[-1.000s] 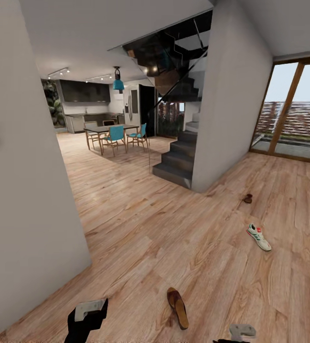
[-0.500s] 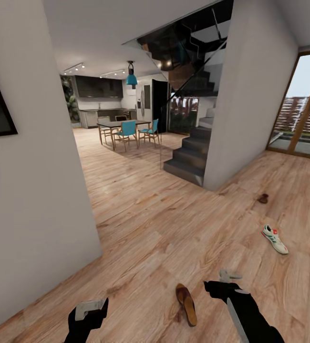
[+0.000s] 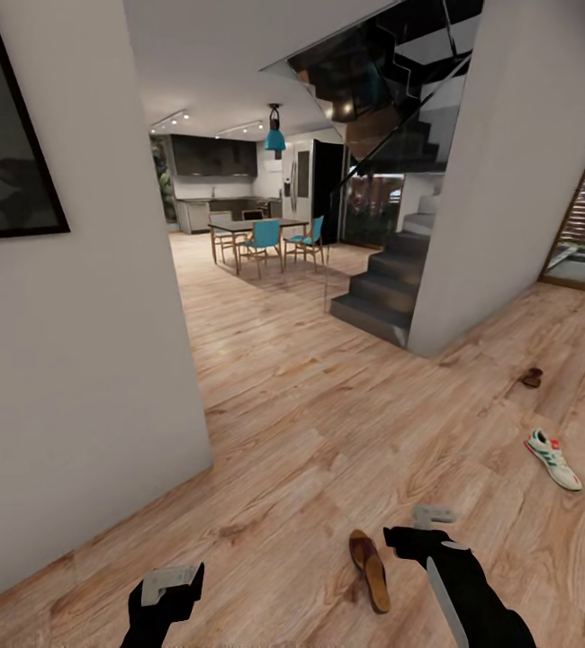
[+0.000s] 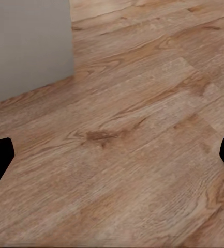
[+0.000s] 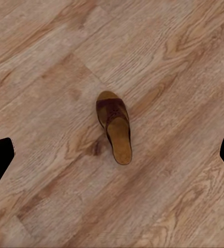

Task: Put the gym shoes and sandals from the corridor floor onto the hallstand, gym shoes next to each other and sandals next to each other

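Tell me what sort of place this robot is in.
Most likely the ground floor of a modern home: an open corridor with wood-plank floor, a dark staircase going up, and a dining table with teal chairs before a kitchen beyond. Loose footwear, two sandals and a gym shoe, lies about.

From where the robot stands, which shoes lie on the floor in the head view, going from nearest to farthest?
Near sandal → sneaker → far sandal, all lying apart on the wood floor.

Camera view further leftward
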Motion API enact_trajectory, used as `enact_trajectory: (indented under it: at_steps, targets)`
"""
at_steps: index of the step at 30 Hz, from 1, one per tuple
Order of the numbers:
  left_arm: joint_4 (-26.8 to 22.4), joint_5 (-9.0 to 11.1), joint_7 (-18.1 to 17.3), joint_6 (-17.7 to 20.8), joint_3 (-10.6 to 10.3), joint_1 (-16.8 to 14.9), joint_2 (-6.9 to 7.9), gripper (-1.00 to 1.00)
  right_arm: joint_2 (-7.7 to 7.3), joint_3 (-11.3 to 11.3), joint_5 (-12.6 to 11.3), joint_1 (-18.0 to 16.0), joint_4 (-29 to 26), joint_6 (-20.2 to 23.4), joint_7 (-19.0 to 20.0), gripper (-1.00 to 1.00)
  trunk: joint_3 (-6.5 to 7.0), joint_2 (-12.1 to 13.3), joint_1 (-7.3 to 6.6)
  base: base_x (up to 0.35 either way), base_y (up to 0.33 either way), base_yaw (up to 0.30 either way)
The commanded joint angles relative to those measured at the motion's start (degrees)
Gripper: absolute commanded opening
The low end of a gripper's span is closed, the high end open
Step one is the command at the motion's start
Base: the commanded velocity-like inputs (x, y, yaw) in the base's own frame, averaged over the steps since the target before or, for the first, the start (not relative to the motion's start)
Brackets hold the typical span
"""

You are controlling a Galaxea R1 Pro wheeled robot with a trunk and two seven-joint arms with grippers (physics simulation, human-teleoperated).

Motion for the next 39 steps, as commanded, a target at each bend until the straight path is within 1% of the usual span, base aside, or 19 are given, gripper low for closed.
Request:
enact_trajectory:
  at_steps: [1,12,19,25,31,35,37,39]
  targets:
    - [0.0,0.6,0.0,-0.1,0.0,0.0,-0.02,1.00,0.04,-0.1,0.1,0.0,-0.1,0.3,0.0,1.00,-0.32,-0.4,0.22,0.000,0.000,0.191]
    - [0.0,0.6,0.0,-0.1,0.0,0.0,-0.01,1.00,-0.01,-0.2,0.0,0.0,0.0,0.3,0.1,1.00,-3.18,-4.9,2.64,0.000,0.000,0.167]
    - [0.0,0.6,0.0,-0.1,0.0,0.0,-0.01,1.00,-0.16,-0.3,-0.3,0.0,0.0,0.3,0.1,1.00,-5.08,-7.7,4.17,0.000,0.000,0.040]
    - [0.0,0.6,0.0,-0.1,0.0,0.0,-0.01,1.00,-0.39,-0.3,-0.4,0.0,0.1,0.2,0.1,1.00,-6.71,-10.1,5.49,0.000,0.000,-0.063]
    - [0.0,0.6,0.0,-0.1,0.0,0.0,-0.01,1.00,-0.49,-0.4,-0.5,0.0,0.1,0.1,0.1,1.00,-8.30,-12.5,6.81,0.000,0.000,-0.157]
    - [0.0,0.6,0.0,-0.1,0.0,0.0,-0.01,1.00,-0.50,-0.4,-0.1,0.1,0.1,-0.2,0.1,1.00,-9.34,-14.1,7.69,0.000,0.000,-0.176]
    - [0.0,0.6,0.0,-0.1,0.0,0.0,-0.01,1.00,-0.50,-0.3,0.0,0.1,0.2,-1.5,0.1,1.00,-9.87,-14.9,8.13,0.000,0.000,-0.179]
    - [0.0,0.6,0.0,-0.1,0.0,0.0,-0.01,1.00,-0.49,-0.3,0.1,0.1,0.7,-6.5,0.1,1.00,-10.39,-15.7,8.57,0.000,0.000,-0.180]
